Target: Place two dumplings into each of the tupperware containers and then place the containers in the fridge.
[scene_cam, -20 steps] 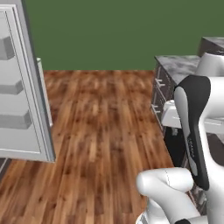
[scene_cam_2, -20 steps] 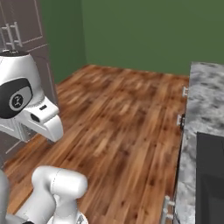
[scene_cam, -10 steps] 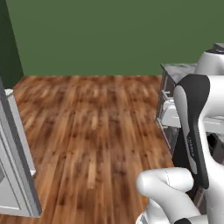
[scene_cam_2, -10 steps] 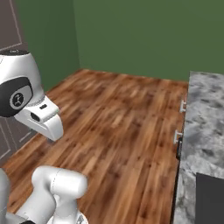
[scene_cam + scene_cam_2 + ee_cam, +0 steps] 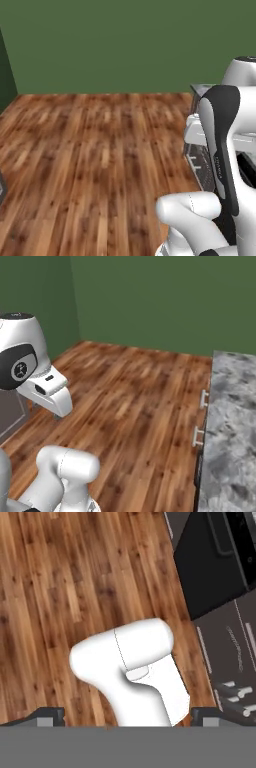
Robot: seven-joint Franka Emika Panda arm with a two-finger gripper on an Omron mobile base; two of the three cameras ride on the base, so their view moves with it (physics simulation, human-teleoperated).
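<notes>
Wooden floorboards (image 5: pixel 90 160) run warm and brown across most of both base views, ending at a flat green wall (image 5: pixel 115 45) at the back. At the far left edge of the left base view a small grey corner (image 5: pixel 1 186) pokes in low down, cut off so short that it cannot be told what it belongs to. On the right of that view the white arm (image 5: pixel 220 150) stands in front of a grey cabinet front with handles (image 5: pixel 196 160), hiding most of it; a sliver of the stone worktop (image 5: pixel 200 88) shows just above.

From the right base view the speckled grey worktop (image 5: pixel 232 421) fills the right side and runs off the edge, with two pale handles (image 5: pixel 200 418) on the drawers beneath it. A dull grey-brown panel (image 5: pixel 11 411) sits at the left edge behind the arm's shoulder, too cropped to name.

Looking down from the hand, the claw (image 5: pixel 127 716) has its two dark finger tips (image 5: pixel 49 716) set as far apart as they go, with only a white part of my own arm and the floor seen below between them; it holds nothing. Dark cabinet fronts and a black appliance face (image 5: pixel 220 567) cross the upper right corner at a slant, partly cut off, and some pale bars (image 5: pixel 235 699) lower right are too blurred to identify. Neither dumplings, tubs nor fridge can be made out anywhere in these pictures
</notes>
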